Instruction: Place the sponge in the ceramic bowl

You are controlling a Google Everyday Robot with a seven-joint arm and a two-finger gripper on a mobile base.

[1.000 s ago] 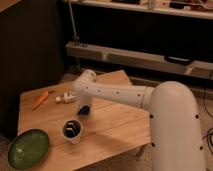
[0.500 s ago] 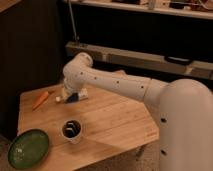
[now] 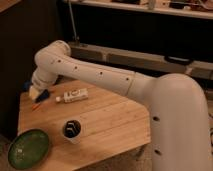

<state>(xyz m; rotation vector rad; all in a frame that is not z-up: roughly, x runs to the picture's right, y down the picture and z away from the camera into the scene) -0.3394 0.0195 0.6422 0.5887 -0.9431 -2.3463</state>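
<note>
Sponge [image 3: 41, 94], cream-white, is at the far left of the table, right at the tip of the gripper [image 3: 35, 89]. We cannot tell whether the gripper is clamped on it or open, nor whether the sponge rests on the wood. We note the white arm [image 3: 100, 75] reaching in from the right over the far side of the wooden table [image 3: 115, 125]. At the near left corner lies the green ceramic bowl [image 3: 28, 148], well apart from the sponge. A white bottle [image 3: 73, 95] lies on its side just right of the sponge. A dark cup [image 3: 72, 130] stands upright right of the bowl. An orange carrot [image 3: 36, 106] shows just nearer than the sponge.
</note>
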